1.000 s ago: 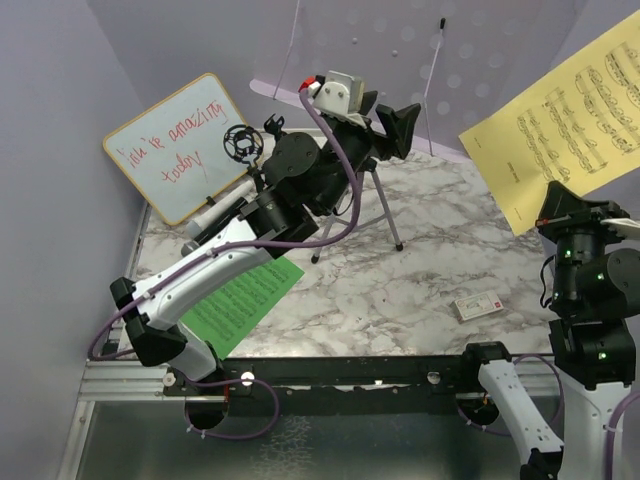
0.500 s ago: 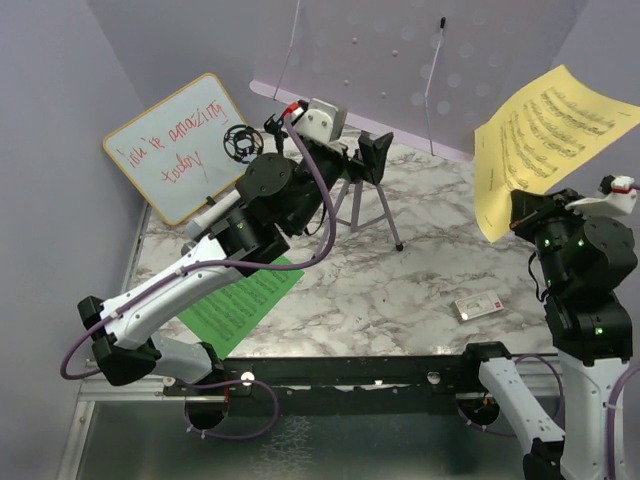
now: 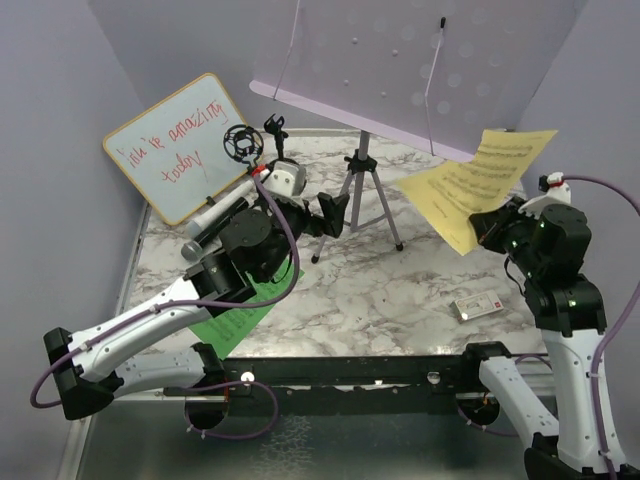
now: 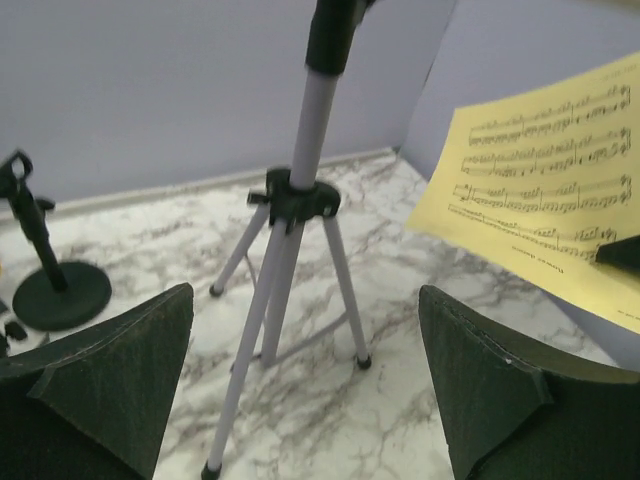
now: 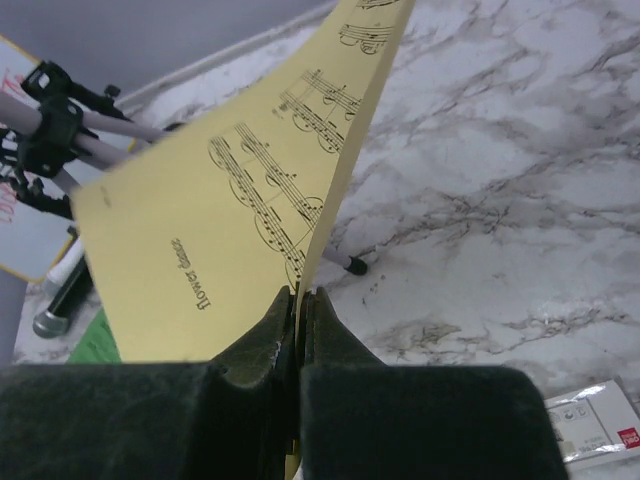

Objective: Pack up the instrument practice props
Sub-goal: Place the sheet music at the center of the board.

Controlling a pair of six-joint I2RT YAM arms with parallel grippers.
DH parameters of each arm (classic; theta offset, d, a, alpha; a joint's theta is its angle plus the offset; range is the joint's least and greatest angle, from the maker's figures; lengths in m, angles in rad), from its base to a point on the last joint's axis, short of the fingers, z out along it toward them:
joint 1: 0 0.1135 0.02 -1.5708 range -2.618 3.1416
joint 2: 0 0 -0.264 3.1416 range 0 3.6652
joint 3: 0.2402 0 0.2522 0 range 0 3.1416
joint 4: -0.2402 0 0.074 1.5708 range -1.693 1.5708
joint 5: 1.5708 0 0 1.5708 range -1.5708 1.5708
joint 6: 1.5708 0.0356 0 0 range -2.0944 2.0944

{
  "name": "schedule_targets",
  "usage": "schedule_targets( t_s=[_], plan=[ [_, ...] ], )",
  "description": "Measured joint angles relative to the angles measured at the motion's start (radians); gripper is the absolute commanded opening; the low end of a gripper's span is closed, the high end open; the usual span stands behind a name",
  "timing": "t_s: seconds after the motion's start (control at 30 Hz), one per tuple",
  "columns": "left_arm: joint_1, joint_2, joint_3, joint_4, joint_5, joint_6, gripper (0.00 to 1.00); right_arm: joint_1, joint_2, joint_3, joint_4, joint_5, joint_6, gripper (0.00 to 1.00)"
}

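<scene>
left gripper (image 4: 305,300): jaws wide apart, holding nothing | right gripper (image 5: 298,300): pinched tight on one yellow music sheet (image 3: 470,180) (lifted off the table (image 3: 400,290)) | one green music sheet (image 3: 235,315): flat on table, left side | one lilac music rack (image 3: 400,60): standing at rear

Robot lab test cell: plain lilac walls (image 3: 50,120) box in a marble-patterned table (image 3: 400,290); left arm (image 3: 150,325) and right arm (image 3: 570,350) are bolted to a metal rail (image 3: 340,372).
</scene>
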Motion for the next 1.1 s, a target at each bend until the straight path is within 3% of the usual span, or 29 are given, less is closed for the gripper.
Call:
schedule_targets(
  t_s=[0.23, 0.4, 0.57, 0.7, 0.97, 1.1],
  plan=[
    [0.000, -0.045, -0.227, 0.006, -0.031, -0.126, 0.94, 0.000, 0.032, -0.093, -0.002, -0.140, -0.021, 0.01],
    [0.000, -0.035, -0.353, 0.107, 0.025, -0.104, 0.94, 0.000, 0.032, -0.140, 0.029, -0.233, 0.012, 0.01],
    [0.000, 0.061, -0.358, 0.196, 0.134, -0.026, 0.97, 0.000, 0.058, -0.156, 0.076, -0.318, 0.037, 0.01],
    [0.001, 0.125, -0.334, 0.217, 0.144, -0.021, 0.97, 0.000, 0.088, -0.156, 0.087, -0.385, 0.028, 0.01],
    [0.152, 0.182, -0.313, 0.247, 0.249, -0.293, 0.97, 0.000, 0.069, -0.176, 0.117, -0.533, 0.007, 0.01],
    [0.169, 0.180, -0.319, 0.267, 0.308, -0.401, 0.99, 0.000, 0.050, -0.217, 0.168, -0.562, 0.056, 0.01]
  ],
)
